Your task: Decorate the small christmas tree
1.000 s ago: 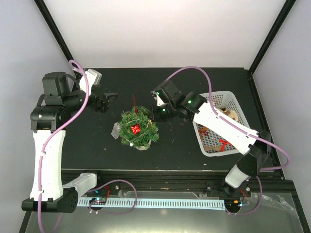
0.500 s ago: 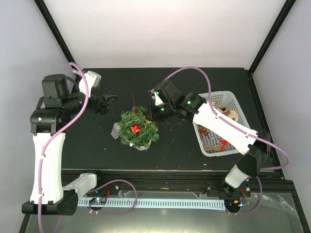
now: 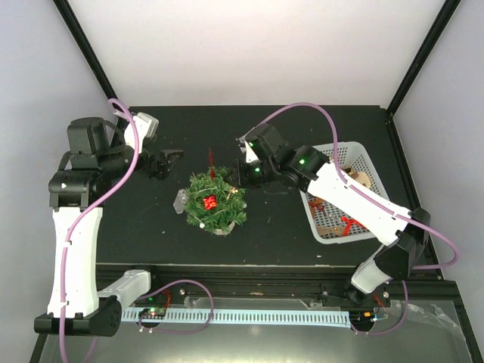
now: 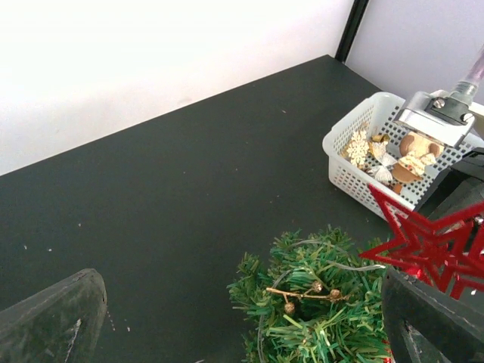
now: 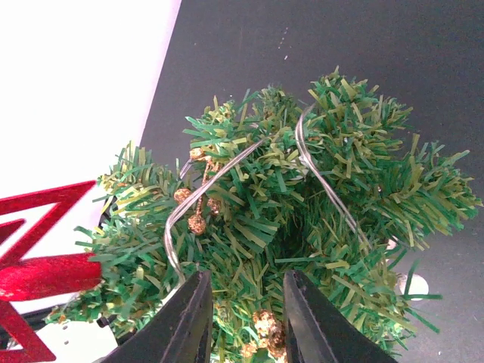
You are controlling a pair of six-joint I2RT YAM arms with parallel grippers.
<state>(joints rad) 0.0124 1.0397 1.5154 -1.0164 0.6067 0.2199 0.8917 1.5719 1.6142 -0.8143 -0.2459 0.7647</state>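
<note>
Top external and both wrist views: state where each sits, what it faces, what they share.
Top external: above and behind the arms, looking down at table, tree and basket; both arms show.
Left wrist: on the left arm, facing across the table toward the basket; left gripper at bottom corners.
Right wrist: on the right arm, close over the tree; right gripper at bottom edge.
Shared: both wrist views catch the tree and red star.
</note>
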